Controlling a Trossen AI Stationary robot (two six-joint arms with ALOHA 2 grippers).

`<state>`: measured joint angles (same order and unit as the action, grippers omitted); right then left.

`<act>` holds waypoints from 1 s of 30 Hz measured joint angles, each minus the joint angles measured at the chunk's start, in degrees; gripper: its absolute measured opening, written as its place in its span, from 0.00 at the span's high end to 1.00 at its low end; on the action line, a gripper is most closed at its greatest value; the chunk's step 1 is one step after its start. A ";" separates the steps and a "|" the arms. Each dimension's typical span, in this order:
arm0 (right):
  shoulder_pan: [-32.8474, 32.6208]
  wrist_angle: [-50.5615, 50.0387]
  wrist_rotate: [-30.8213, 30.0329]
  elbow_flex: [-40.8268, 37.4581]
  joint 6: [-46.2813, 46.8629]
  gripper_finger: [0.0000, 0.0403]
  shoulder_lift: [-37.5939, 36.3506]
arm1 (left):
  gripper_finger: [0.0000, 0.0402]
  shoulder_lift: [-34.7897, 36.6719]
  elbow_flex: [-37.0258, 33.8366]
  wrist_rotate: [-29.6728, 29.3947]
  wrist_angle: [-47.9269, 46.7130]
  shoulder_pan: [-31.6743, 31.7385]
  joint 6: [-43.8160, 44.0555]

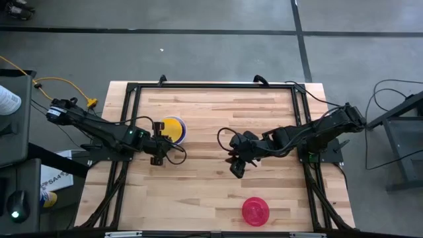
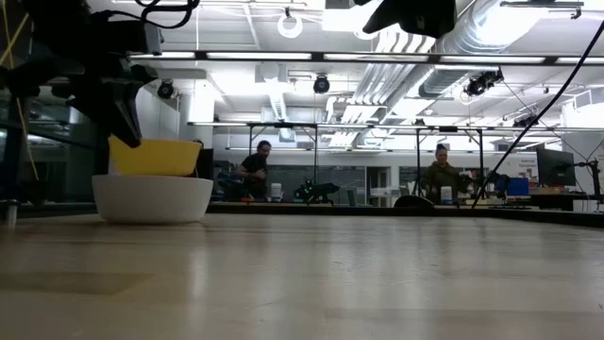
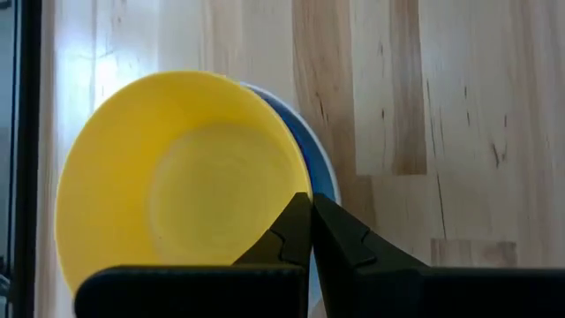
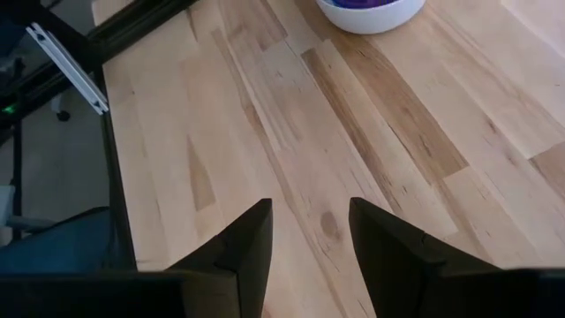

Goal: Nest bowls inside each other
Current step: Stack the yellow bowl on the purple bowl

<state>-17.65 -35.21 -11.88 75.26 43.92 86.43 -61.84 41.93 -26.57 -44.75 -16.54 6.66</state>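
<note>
A yellow bowl [image 3: 177, 177] sits tilted over a blue bowl [image 3: 320, 163], both inside the white bowl [image 2: 151, 198], which stands on the table's left half. In the high view the yellow bowl [image 1: 173, 127] lies just right of my left gripper [image 1: 165, 139], which is shut on it. The right wrist view shows the white bowl [image 4: 371, 19] with blue-purple inside. A red-pink bowl [image 1: 255, 210] rests on the table near the front edge. My right gripper [image 1: 236, 164] hangs open over the bare table right of centre, with nothing between its fingers [image 4: 247, 238]. My left gripper pinches the yellow bowl's rim [image 3: 296, 187] between its two fingertips, on the side toward the table's front edge. The fingers slant down from the left. The bowl is tilted with its held side [image 2: 113, 142] raised; its lower part sits down inside the white bowl, behind that bowl's rim.
A black metal frame [image 1: 211, 84] runs around the wooden table's edges. Bare wood lies between the stack and the red-pink bowl. People sit at desks [image 2: 255, 165] far behind the table.
</note>
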 joint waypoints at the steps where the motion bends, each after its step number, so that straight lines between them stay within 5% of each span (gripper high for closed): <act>1: 0.00 0.34 0.00 0.00 -0.02 0.64 0.00 | 1.00 -0.02 -0.26 0.17 0.35 0.59 -0.72; 16: -0.64 1.19 0.45 0.00 0.00 0.64 0.00 | 1.00 -0.02 -1.57 13.38 6.84 15.58 -9.53; 30: -1.49 1.17 0.28 0.00 -0.17 0.64 0.00 | 0.93 -0.02 -1.57 18.53 6.88 16.55 -9.24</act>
<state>-19.14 -34.04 -11.60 75.26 43.75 86.43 -61.87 40.36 -8.03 -37.87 0.01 -2.58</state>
